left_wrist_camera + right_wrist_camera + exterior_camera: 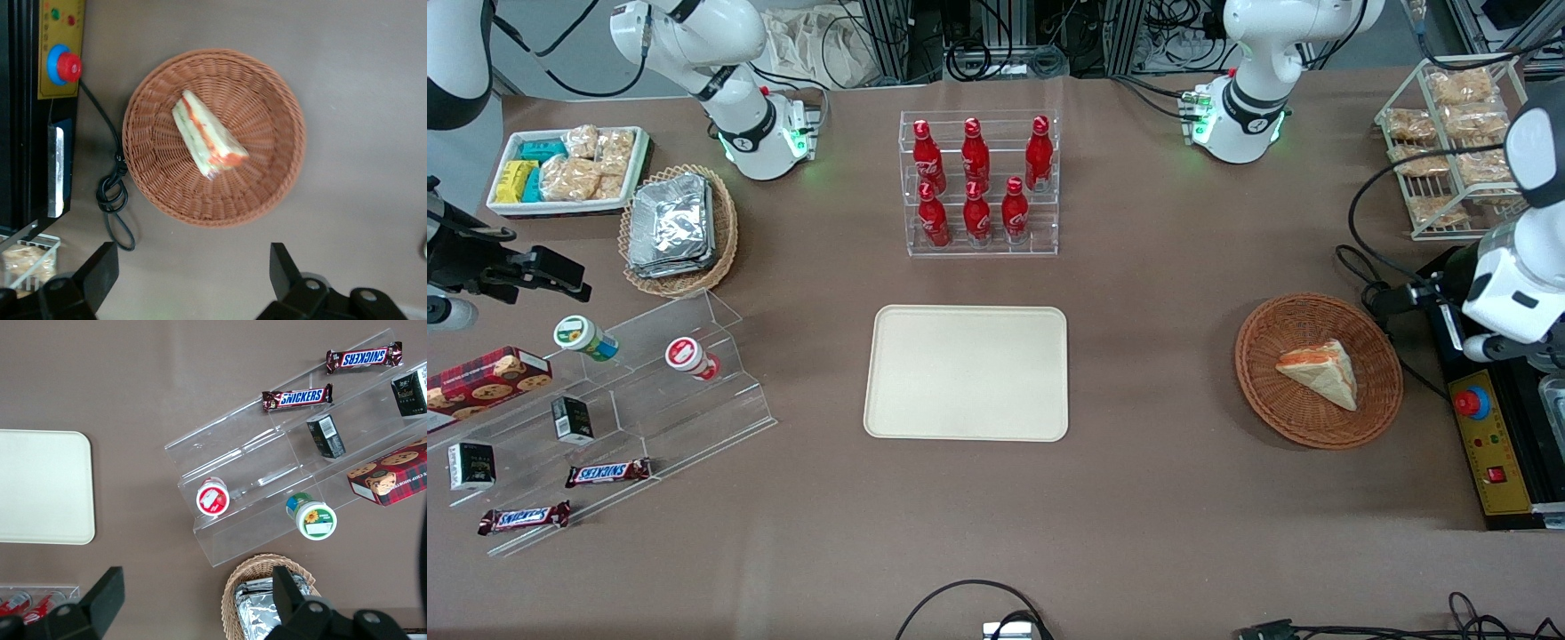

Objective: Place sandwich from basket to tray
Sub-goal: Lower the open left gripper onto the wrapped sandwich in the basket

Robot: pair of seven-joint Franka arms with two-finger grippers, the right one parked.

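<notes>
The sandwich (1320, 372), a pale wedge with orange and green layers on its edge, lies in the round reddish-brown basket (1263, 391) toward the working arm's end of the table. In the left wrist view, the sandwich (208, 141) rests near the middle of the basket (273, 100). My gripper (192, 260) hangs high above the table beside the basket, open, with only bare tabletop between its black fingers (100, 263). The cream tray (966, 372) sits empty at the table's middle and also appears in the right wrist view as the tray (40, 487).
A black and yellow emergency-stop box (1489, 444) and a looped cable (113, 193) lie beside the basket. A rack of red bottles (978, 182) stands farther from the camera than the tray. A wire rack of snack packs (1449, 142) stands near the working arm's base.
</notes>
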